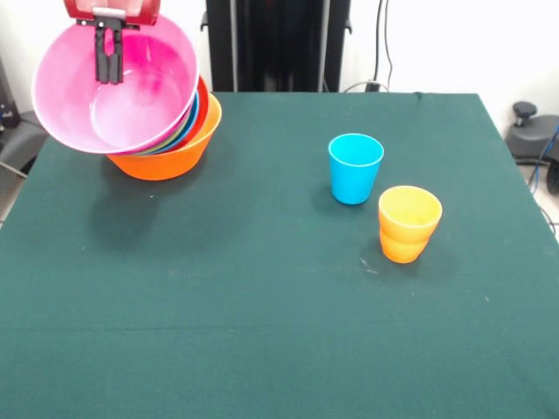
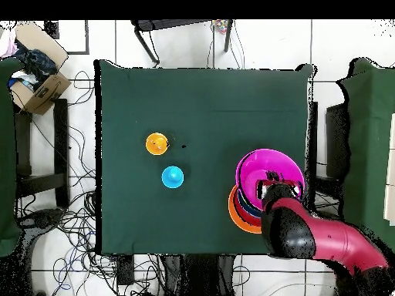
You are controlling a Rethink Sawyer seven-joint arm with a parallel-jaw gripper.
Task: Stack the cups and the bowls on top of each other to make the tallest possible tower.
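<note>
Hand [image 1: 108, 54]: clamped on pink bowl [image 1: 131, 96] rim, tilted above tower [image 1: 166, 144] (worktop's corner).
Left: blue cup [image 1: 355, 168], nested orange cups [image 1: 408, 223] well apart, unstacked.

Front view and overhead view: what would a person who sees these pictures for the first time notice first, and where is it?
The pink bowl stands out first: it is tilted, with the gripper clamped on its rim, over the tower of nested bowls at the table's far left corner in the front view. Next come the blue cup and the orange cups, upright and apart near the middle right.
</note>
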